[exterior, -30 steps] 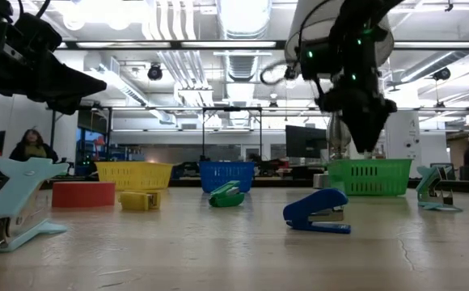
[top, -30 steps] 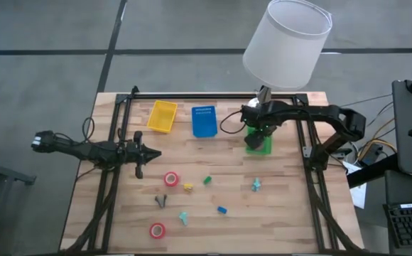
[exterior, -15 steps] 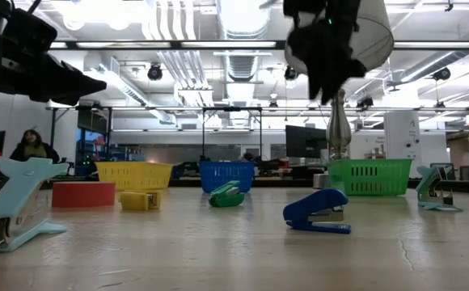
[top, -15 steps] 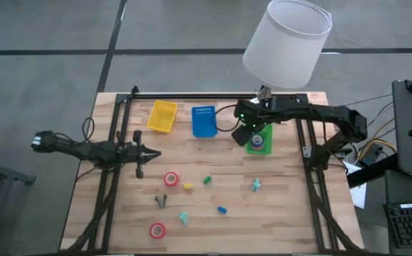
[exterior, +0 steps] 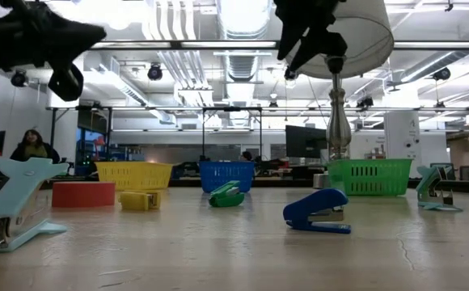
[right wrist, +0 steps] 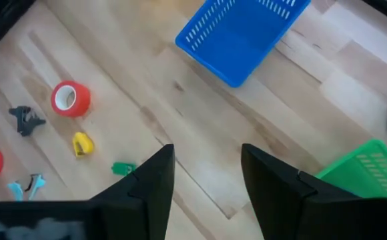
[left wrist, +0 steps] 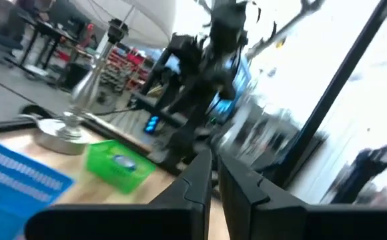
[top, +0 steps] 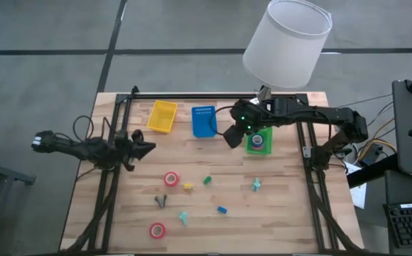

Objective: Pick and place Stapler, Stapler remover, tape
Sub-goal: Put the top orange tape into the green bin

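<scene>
My right gripper hangs open and empty high above the table, between the blue basket and the green basket. A blue tape roll lies in the green basket. Two red tape rolls lie flat on the wood. The dark stapler remover lies between them. Small staplers rest on the table: yellow, green, blue and two teal ones. My left gripper waits shut at the table's left.
A yellow basket stands at the far left beside the blue one. A lamp with a white shade rises behind the green basket. Black frame rails run along both sides of the table.
My right gripper has risen out of the green basket and swung toward the table's left, over the bare wood between it and the blue basket; the blue tape lies uncovered in the green basket. My left gripper has rolled and tipped upward in place.
</scene>
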